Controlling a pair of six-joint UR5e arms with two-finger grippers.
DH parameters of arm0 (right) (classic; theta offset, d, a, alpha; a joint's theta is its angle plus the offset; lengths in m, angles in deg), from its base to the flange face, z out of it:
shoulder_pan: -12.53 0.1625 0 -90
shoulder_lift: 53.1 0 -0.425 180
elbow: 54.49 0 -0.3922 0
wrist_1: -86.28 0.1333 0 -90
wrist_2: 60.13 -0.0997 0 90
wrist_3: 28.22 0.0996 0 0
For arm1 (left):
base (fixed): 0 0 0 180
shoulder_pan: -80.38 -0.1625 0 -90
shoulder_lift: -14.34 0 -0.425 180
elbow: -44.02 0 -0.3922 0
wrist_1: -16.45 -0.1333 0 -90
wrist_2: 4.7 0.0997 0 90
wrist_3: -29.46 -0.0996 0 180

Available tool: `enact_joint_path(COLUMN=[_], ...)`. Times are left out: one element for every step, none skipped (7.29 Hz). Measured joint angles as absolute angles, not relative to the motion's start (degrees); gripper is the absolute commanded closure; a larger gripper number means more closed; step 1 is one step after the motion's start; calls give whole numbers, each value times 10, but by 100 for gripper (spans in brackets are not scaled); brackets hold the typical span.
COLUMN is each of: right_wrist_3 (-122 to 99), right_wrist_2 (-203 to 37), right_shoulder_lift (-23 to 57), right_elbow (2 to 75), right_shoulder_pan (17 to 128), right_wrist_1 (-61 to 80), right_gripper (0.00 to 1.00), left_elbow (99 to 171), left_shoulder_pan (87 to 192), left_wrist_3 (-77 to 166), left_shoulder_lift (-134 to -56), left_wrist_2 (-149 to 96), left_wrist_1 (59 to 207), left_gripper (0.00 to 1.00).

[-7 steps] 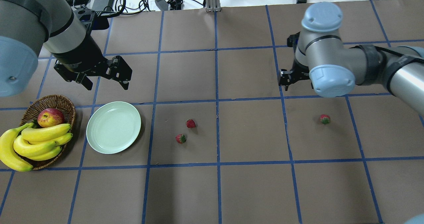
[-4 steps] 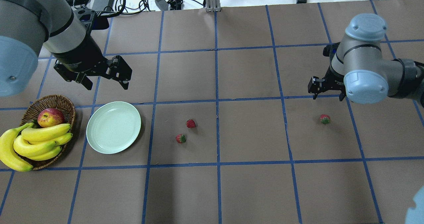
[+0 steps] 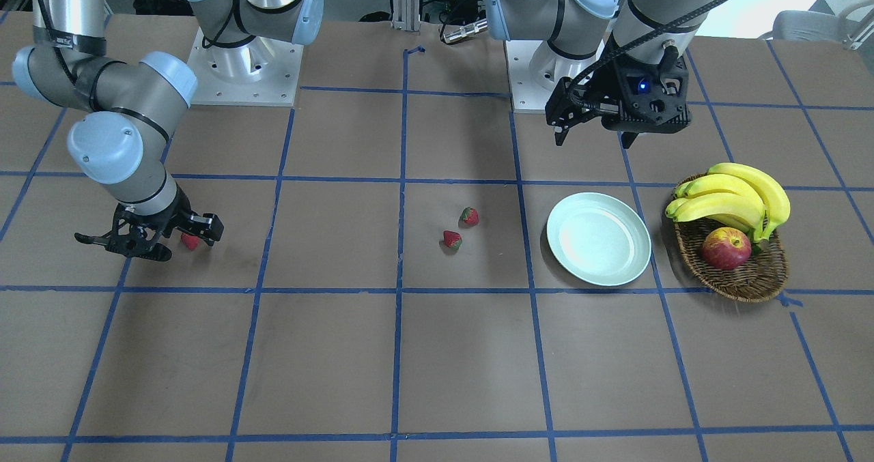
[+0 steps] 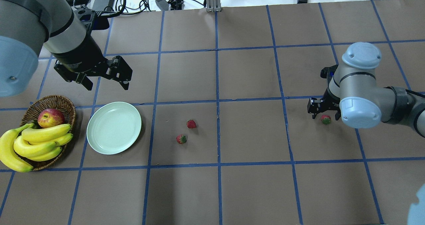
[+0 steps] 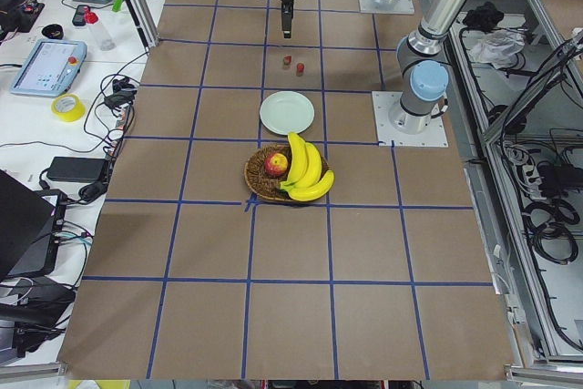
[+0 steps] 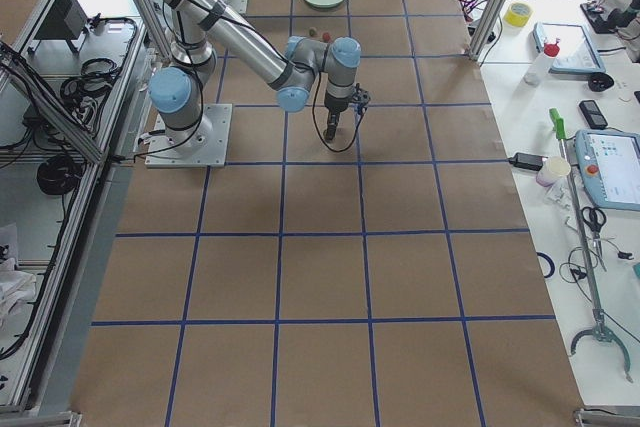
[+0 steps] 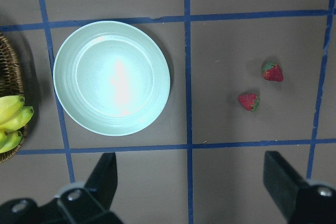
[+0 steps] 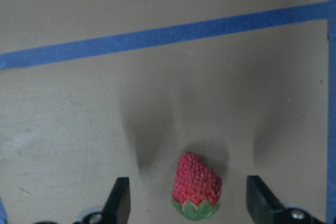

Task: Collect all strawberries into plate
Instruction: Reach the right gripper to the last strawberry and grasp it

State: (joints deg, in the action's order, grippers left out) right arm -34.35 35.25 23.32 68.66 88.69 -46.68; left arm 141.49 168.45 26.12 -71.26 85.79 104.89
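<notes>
A table covered in brown paper (image 4: pixel 252 191) is marked into squares with blue tape (image 4: pixel 217 85). At the robot's right side, the right gripper (image 3: pixel 147 235) sits low over the paper, its two black fingers spread wide around a lone strawberry (image 8: pixel 197 184). The right wrist view shows this berry lying on the table between the fingers, green cap toward the camera, with a clear gap on each side. Nothing is gripping it.

Two more berries lie near each other in the middle of the table, not touching: the farther strawberry (image 4: pixel 191 124) and the nearer strawberry (image 4: pixel 181 139). The pale mint plate (image 4: pixel 114 128) is bare and lies near them, toward the robot's left. Just beside the plate is a wicker basket (image 4: pixel 53 100) holding bananas (image 4: pixel 43 140) and a red-yellow apple (image 4: pixel 50 117).

The left gripper (image 4: pixel 106 82) hangs above the table beyond the plate, fingers wide apart and holding nothing.

With no berry on the plate, the job looks barely begun, and the step in hand appears to be the first pickup. The next move likely calls for closing gently on the lone strawberry's sides, since it is small, soft and could roll. It then needs lifting and carrying across to the plate, which is well apart from it. The left arm seems better placed for the middle pair.
</notes>
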Motion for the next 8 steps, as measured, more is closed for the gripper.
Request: enact_joint_path(right_wrist_3=[-364,-383,-398,-407,-419,-433,-440,-438], right_wrist_2=[353,353,353,353,353,353,352,346], right_shoulder_lift=[232,231,231,231,231,231,233,234], right_elbow=[695,697,698,698,698,697,694,680], right_shoulder_pan=[886,886,885,885,884,883,883,885], right_wrist_1=[-483,-491,-494,-495,-495,-495,-495,-489], right_gripper=[31,45,73,90,97,100,100,100], left_elbow=[1415,1415,1415,1415,1415,1415,1415,1415], left_shoulder_pan=[1685,1685,1685,1685,1686,1686,1686,1686], left_wrist_3=[261,261,261,261,261,261,261,261], left_shoulder_lift=[-713,-713,-713,-714,-714,-714,-714,-715], left_wrist_2=[858,857,857,857,857,857,857,857], left_wrist_1=[1049,1049,1048,1047,1046,1045,1044,1044], left_gripper=[0,0,0,0,0,0,0,0])
